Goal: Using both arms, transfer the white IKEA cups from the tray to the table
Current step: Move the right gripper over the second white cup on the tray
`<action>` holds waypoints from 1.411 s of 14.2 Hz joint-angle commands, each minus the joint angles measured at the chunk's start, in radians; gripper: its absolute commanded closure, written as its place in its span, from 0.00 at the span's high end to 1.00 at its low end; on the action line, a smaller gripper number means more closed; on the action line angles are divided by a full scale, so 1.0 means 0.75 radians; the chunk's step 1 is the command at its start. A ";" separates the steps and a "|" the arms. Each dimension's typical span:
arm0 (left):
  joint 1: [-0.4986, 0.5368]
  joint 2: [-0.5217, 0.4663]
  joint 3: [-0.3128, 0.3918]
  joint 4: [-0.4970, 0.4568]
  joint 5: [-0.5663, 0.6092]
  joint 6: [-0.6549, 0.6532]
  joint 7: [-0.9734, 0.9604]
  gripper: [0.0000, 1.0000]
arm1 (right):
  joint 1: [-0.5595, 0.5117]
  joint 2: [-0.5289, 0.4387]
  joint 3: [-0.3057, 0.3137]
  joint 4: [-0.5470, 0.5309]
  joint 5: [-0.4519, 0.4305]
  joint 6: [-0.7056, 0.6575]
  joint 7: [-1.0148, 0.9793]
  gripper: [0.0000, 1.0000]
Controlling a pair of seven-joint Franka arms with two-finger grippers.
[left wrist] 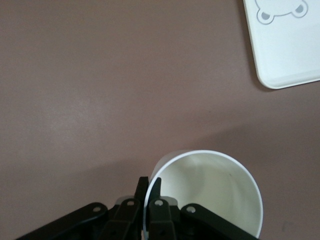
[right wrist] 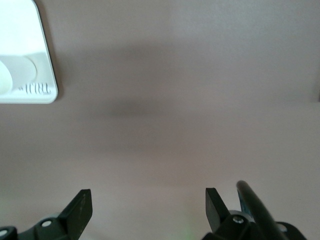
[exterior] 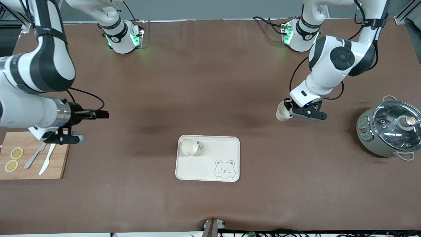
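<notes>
A brown matte table surface [exterior: 210, 82] filled nearly the whole front view, lit evenly from above, with soft shadows near its middle. A pale grey wall strip [exterior: 204, 10] ran along the edge farthest from the front camera. Aluminium frame rails [exterior: 406, 13] stood at the corner by the left arm's end. Dark cables [exterior: 296, 232] lay along the edge nearest the front camera

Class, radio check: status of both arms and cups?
Left gripper shut on second cup, off tray. Right gripper open above table. First cup on tray.
</notes>
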 commanded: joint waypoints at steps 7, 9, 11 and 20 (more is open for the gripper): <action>0.039 0.011 -0.017 -0.282 -0.032 0.416 0.087 0.00 | 0.170 0.155 -0.002 0.012 0.079 0.304 0.518 1.00; 0.077 0.040 -0.017 -0.307 -0.032 0.485 0.134 0.00 | 0.238 0.212 -0.002 0.018 0.075 0.398 0.662 1.00; 0.116 0.052 -0.017 -0.323 -0.032 0.506 0.197 0.00 | 0.281 0.268 -0.002 0.028 0.075 0.445 0.799 1.00; 0.196 0.130 -0.021 -0.334 -0.297 0.521 0.526 0.00 | 0.432 0.399 -0.002 0.071 0.073 0.633 1.167 1.00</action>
